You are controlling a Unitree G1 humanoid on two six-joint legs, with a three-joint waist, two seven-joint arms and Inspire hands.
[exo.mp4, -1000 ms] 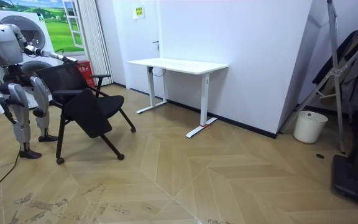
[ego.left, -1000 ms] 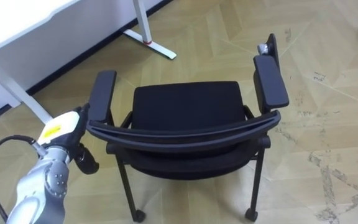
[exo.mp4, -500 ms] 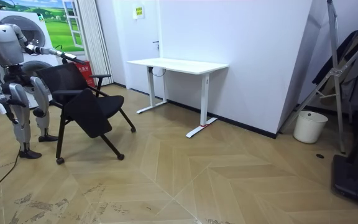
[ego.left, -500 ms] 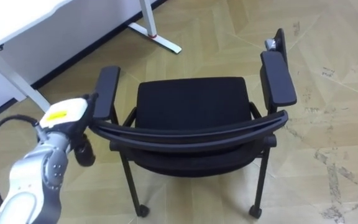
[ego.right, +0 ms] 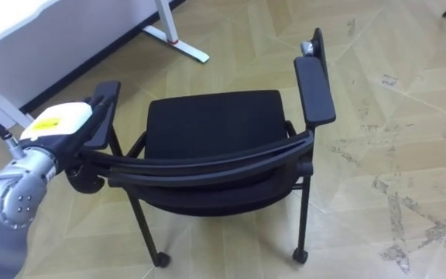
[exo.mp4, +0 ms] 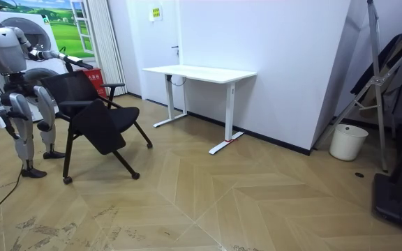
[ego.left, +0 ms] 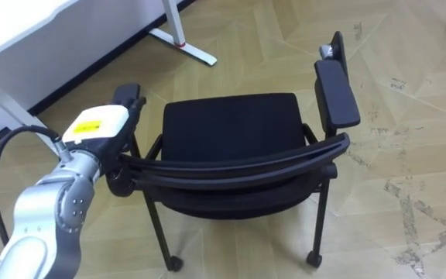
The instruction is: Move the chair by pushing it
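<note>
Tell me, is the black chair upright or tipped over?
Upright: the chair stands on its wheeled legs, seat facing up.

The room is brightly, evenly lit; a soft sheen is caught on the wooden floor [ego.left: 269, 39], only a faint shadow is cast beneath the chair [ego.left: 231, 132], and the white wall [exo.mp4: 292, 56] is washed pale

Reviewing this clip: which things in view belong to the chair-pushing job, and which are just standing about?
Belongs to the job:
black chair
left hand, at the chair's left armrest

Just standing about:
white desk against the wall
white bin on the floor, toward the room view's right
</note>
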